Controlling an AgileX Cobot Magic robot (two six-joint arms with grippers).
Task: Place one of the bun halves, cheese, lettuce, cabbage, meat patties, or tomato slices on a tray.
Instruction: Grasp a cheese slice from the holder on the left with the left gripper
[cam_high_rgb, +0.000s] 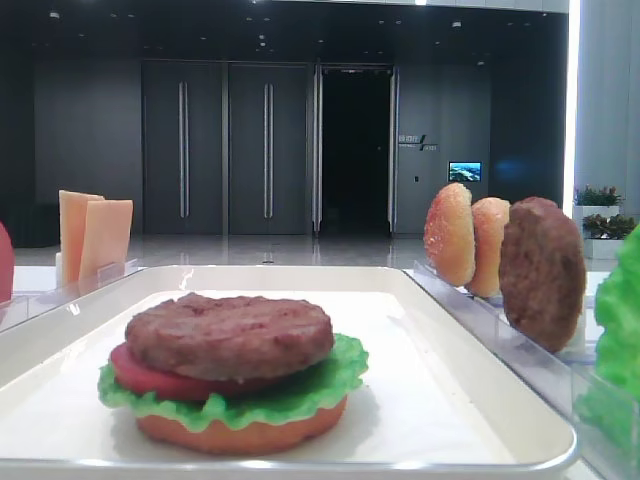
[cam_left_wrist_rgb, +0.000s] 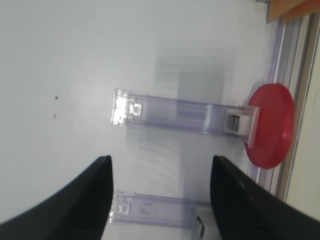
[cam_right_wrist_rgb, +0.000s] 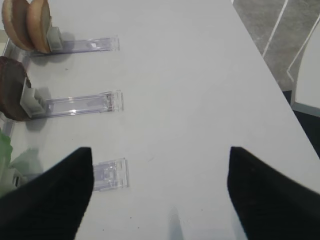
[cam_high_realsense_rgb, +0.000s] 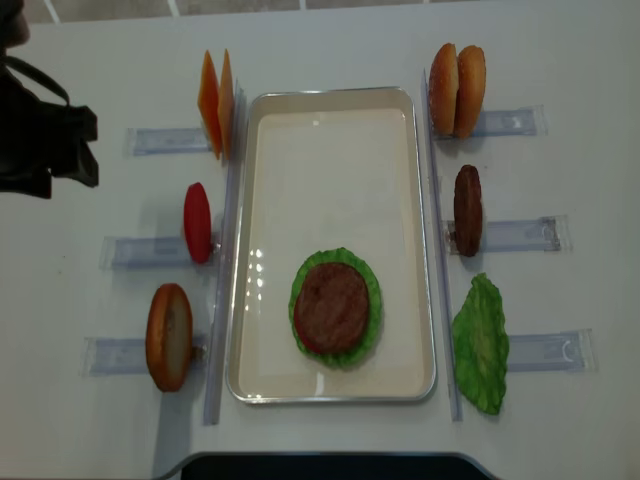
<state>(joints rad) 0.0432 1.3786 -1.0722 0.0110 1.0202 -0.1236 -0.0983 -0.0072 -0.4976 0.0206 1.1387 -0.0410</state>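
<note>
On the white tray, near its front edge, a small burger stack is seen — a bun half at the bottom, then lettuce, a tomato slice and a meat patty on top. The rest of the tray is bare.

To the left of the tray, three clear holder racks are laid on the surface. A bun half is stood in the nearest one, a red tomato slice in the middle one, and two cheese slices in the farthest one.

To the right, a loose lettuce leaf is leaned by the nearest rack, a meat patty is stood in the middle rack, and two bun halves are stood side by side in the far one.

The left gripper is held over the surface by the tomato rack — its jaws are spread wide and nothing is held. The right gripper is held over the bare surface beside the lettuce rack, jaws wide apart and nothing between them.
</note>
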